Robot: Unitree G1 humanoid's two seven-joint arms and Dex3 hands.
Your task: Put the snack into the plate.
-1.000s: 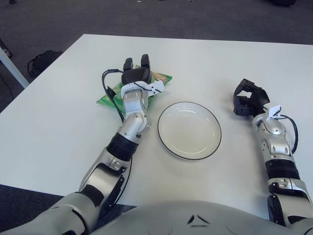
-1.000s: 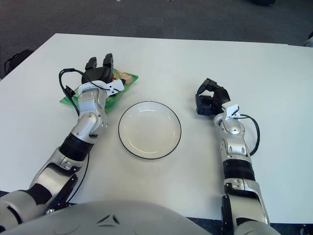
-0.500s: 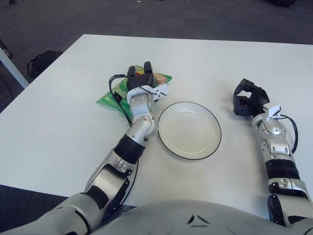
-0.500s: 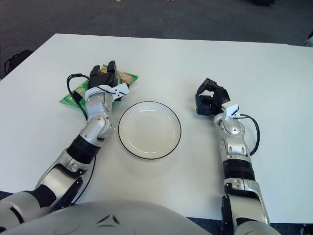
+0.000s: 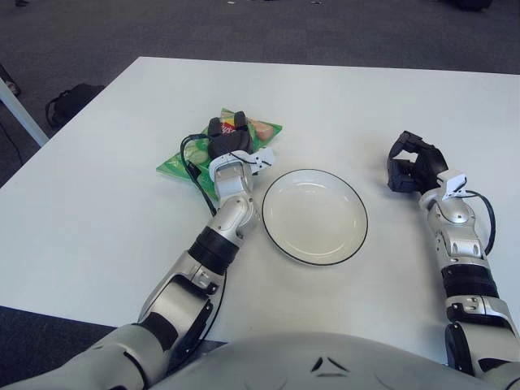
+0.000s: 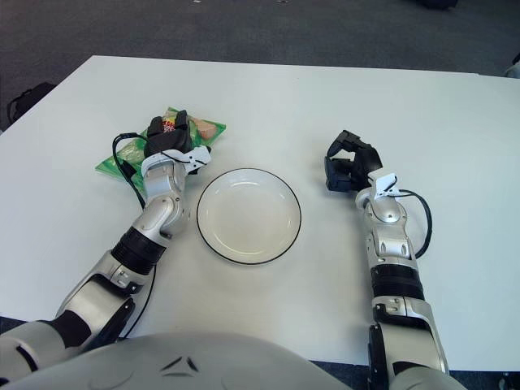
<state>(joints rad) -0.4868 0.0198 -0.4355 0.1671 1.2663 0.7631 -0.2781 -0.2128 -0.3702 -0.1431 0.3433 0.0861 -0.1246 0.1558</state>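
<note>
At ten o'clock of plate (image 5: pixel 314 216): left hand (image 5: pixel 227 140) open over snack (image 5: pixel 188 159), no hold yet. Risk: slick bag slips or drags. Right hand (image 5: pixel 412 161) idle, curled, empty.

- One green snack bag (image 5: pixel 180 159)
- One white plate (image 5: pixel 314 216) with dark rim
- Two robot hands: left hand (image 5: pixel 227 140), right hand (image 5: pixel 412 160)
- One white surface (image 5: pixel 97 211)
</note>
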